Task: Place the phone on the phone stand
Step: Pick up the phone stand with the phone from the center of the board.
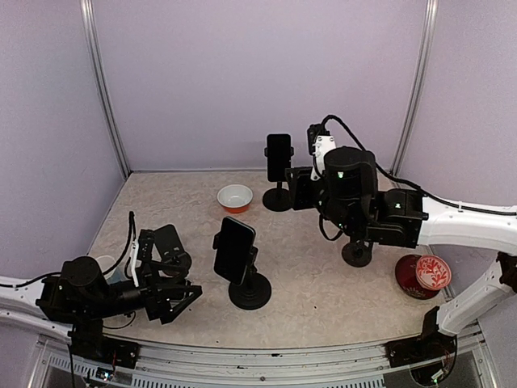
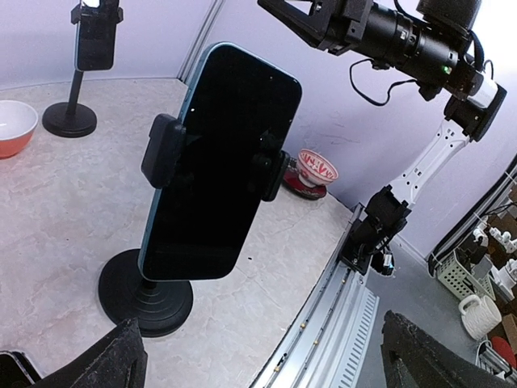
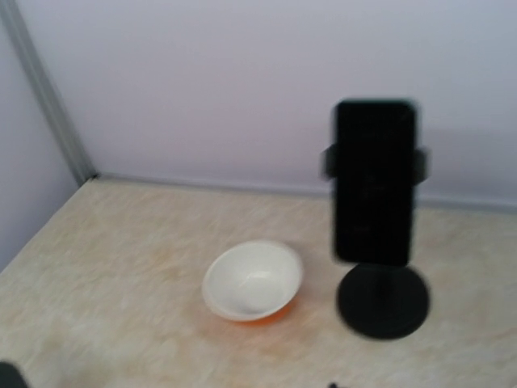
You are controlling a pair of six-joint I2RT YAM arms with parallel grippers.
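Lavender walls enclose a beige marbled desk [image 1: 323, 283]. Glossy black slab phone [image 1: 234, 249] sits clamped in black round-based stand [image 1: 250, 293]. Expect it rigid, slick, fragile; grasp the long edges. Status: left gripper [image 2: 258, 356] released, empty; right gripper [image 1: 299, 190] cannot be determined.

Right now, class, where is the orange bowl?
In the top view the orange bowl sits at the back centre, just left of the far phone stand and beyond the near phone stand, touching neither.
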